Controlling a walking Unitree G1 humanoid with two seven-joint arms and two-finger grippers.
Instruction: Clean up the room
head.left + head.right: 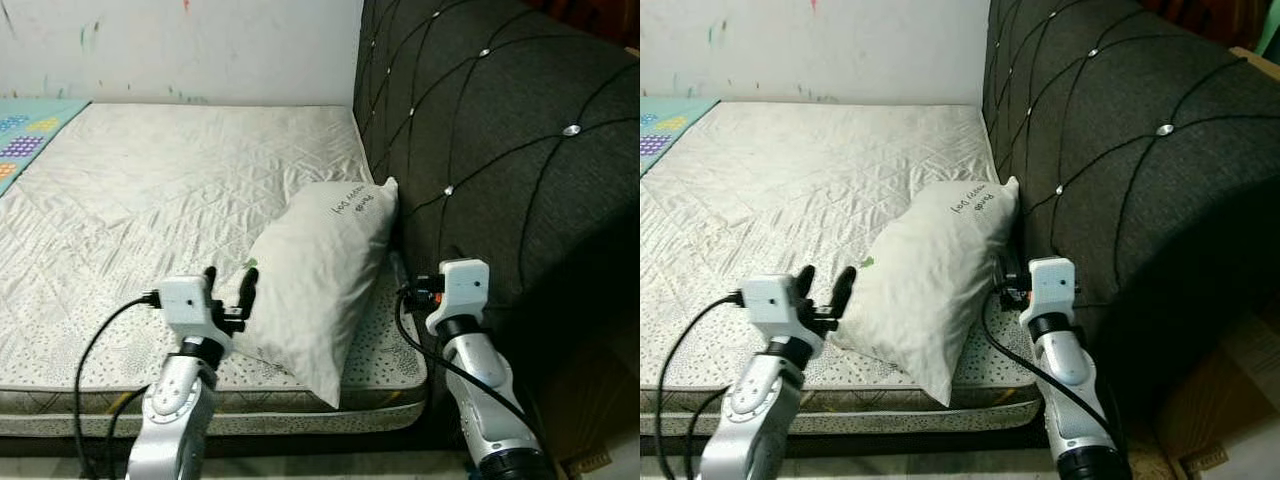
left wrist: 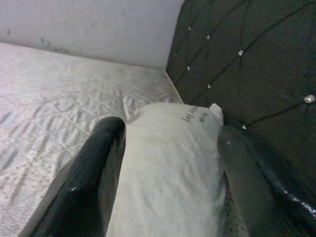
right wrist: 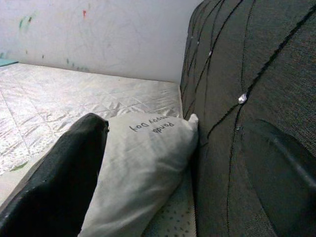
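Bed: a wide bare mattress in pale quilted fabric [image 1: 170,190] runs from the near edge back to a white wall with small paint marks [image 1: 200,45].
Headboard: a tall dark grey tufted headboard with small shiny studs [image 1: 500,130] stands along the mattress's right side.
Mat: a corner of a light blue play mat with coloured squares [image 1: 25,135] lies at the far left of the bed.
Pillow: a white rectangular fabric pillow with dark handwriting near its top [image 1: 320,270] lies tilted at the near right corner of the mattress. Its upper end leans on the headboard, and its lower corner reaches the mattress's front edge.
Left hand: the left hand [image 1: 230,290] is raised just beside the pillow's left edge with its two black fingers apart. I cannot tell whether they touch the fabric. In the left wrist view the pillow sits between the fingers [image 2: 94,168].
Right hand: the right hand [image 1: 1008,275] is in the narrow gap between the pillow and the headboard. In the right wrist view its two fingers [image 3: 64,173] stand apart, one by the pillow and one against the headboard.
Step in hand: it looks like the approach to pick up or straighten the pillow from both sides, with nothing gripped yet.
Next move: probably bringing both hands in against the pillow's two sides. The soft filling will likely give, so the grip needs to go deep, and the right hand has little room beside the headboard.
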